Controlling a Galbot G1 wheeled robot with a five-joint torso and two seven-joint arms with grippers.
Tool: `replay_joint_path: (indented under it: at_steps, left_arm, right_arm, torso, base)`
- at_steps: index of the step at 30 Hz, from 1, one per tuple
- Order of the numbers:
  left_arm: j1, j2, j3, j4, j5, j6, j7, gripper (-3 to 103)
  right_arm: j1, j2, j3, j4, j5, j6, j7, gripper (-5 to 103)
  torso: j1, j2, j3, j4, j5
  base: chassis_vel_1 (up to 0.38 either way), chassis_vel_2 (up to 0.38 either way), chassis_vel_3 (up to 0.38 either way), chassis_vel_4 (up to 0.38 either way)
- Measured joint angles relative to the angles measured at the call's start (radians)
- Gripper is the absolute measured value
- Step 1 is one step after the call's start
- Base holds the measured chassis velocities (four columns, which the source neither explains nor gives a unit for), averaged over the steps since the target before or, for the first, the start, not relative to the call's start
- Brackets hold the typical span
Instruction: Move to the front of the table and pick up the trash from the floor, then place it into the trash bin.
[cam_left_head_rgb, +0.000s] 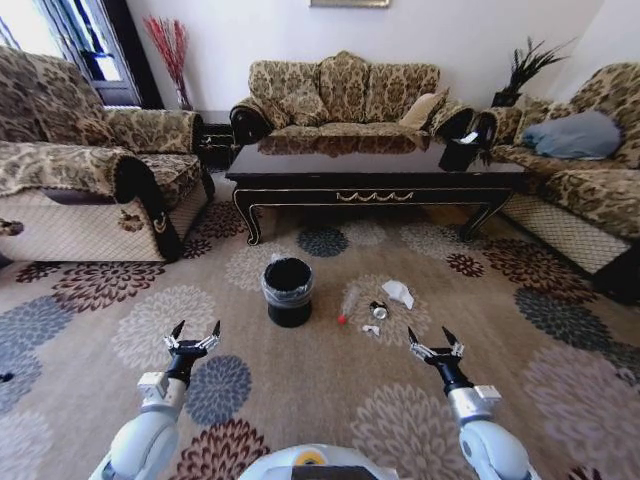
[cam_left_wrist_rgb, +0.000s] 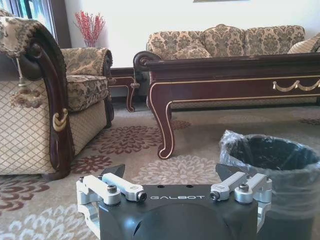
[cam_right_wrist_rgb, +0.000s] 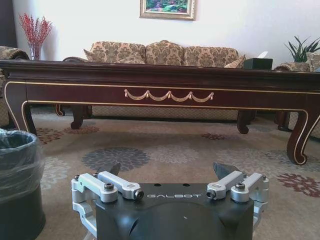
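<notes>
1. Both of my arms hang low over the floor (cam_left_head_rgb: 90, 330), parked in front of the table (cam_left_head_rgb: 375, 165) while I face it.
2. My left gripper (cam_left_head_rgb: 194, 336) has its fingers spread apart and empty, beside the trash bin (cam_left_head_rgb: 288, 291), so a drop there would be short.
3. My right gripper (cam_left_head_rgb: 433, 344) is also spread wide and holds nothing, just short of the trash (cam_left_head_rgb: 378, 305).
4. That trash lies between bin and right gripper: crumpled paper (cam_left_head_rgb: 398, 293), a red-capped tube (cam_left_head_rgb: 346, 304), a crushed can (cam_left_head_rgb: 378, 310).
</notes>
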Motion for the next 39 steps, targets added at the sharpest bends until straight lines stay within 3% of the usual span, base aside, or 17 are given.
replay_joint_path:
  at_steps: [28,36,39]
  left_arm:
    - [-0.032,0.014,0.025,-0.014,0.003,0.012,0.006,100]
    - [-0.094,0.043,0.091,-0.024,-0.010,0.091,-0.006,100]
    - [-0.146,0.081,0.152,-0.046,-0.041,0.161,-0.024,100]
  right_arm:
    - [-0.022,0.018,-0.004,0.004,-0.033,0.005,0.007,100]
    - [-0.019,0.030,-0.017,-0.012,-0.066,0.014,0.025,100]
    - [-0.025,0.028,-0.015,-0.019,-0.067,0.021,0.024,100]
  torso:
    - [0.000,0.000,0.000,0.0000,-0.0002]
    - [0.000,0.000,0.000,0.0000,-0.0002]
    - [0.000,0.000,0.000,-0.0001,0.0001]
  base:
    - [-0.162,0.157,0.161,-0.159]
    - [-0.039,0.036,0.057,-0.031]
    - [0.000,0.000,0.000,0.000]
